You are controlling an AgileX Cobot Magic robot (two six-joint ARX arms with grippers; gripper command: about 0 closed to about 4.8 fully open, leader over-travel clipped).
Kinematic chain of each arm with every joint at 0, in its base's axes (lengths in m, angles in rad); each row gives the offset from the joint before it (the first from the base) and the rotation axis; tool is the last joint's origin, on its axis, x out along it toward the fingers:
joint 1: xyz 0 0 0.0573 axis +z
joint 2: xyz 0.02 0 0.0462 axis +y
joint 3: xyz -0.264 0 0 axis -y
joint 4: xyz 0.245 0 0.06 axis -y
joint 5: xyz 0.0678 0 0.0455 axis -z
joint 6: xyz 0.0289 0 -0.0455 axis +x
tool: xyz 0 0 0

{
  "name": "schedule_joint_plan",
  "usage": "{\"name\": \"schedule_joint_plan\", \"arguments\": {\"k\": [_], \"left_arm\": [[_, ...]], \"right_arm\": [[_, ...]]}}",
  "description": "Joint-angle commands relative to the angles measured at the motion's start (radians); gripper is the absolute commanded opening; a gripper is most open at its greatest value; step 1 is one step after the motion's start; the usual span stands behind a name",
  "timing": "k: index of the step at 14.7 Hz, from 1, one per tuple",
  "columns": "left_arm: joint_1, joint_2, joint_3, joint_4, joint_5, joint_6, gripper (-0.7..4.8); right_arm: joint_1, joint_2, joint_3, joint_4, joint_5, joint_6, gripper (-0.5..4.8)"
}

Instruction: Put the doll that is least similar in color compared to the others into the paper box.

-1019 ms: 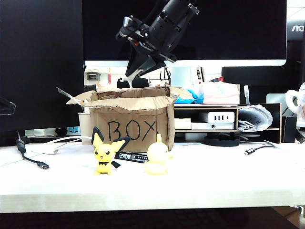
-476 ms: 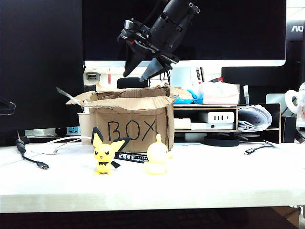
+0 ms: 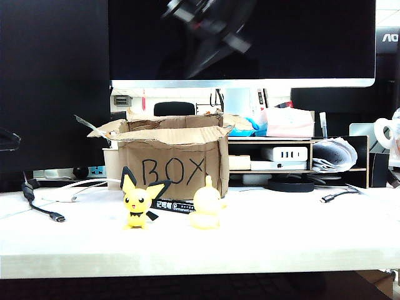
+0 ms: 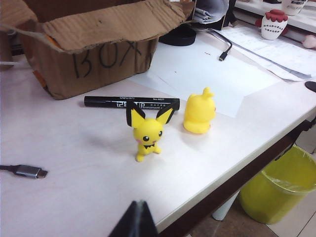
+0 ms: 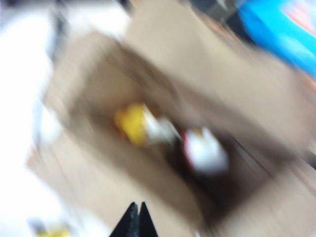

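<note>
The doll (image 5: 205, 150) shows only as a blurred white shape with a red edge on the floor of the paper box (image 3: 172, 159), beside something yellow and white, so the placing step looks done; the right gripper (image 5: 135, 210) hangs high above the box, fingers pressed together and empty. The left gripper (image 4: 136, 217), fingers likewise together on nothing, sits low over the bench (image 3: 281, 237) near the yellow mouse doll (image 4: 147, 132) and the yellow duck-like doll (image 4: 199, 112); what remains, by my judgement, is only to draw the right arm clear.

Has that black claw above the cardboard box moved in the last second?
Yes. The right gripper has risen away from the paper box, now a blur high against the dark monitor. Its jaws are shut.
</note>
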Motion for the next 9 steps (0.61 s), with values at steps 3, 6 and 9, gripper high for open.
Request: {"name": "schedule_joint_plan", "arguments": {"k": [3, 6, 9], "left_arm": [[0.037, 0.000, 0.001, 0.013, 0.009, 0.000, -0.05], [0.175, -0.028, 0.001, 0.006, 0.008, 0.000, -0.05], [0.320, -0.103, 0.002, 0.006, 0.008, 0.000, -0.05]], "right_arm": [[0.046, -0.198, -0.066, -0.187, 0.061, -0.027, -0.06], [0.051, -0.389, -0.236, -0.116, 0.086, 0.003, -0.06], [0.053, -0.615, -0.491, 0.004, 0.110, 0.052, -0.06]]}}
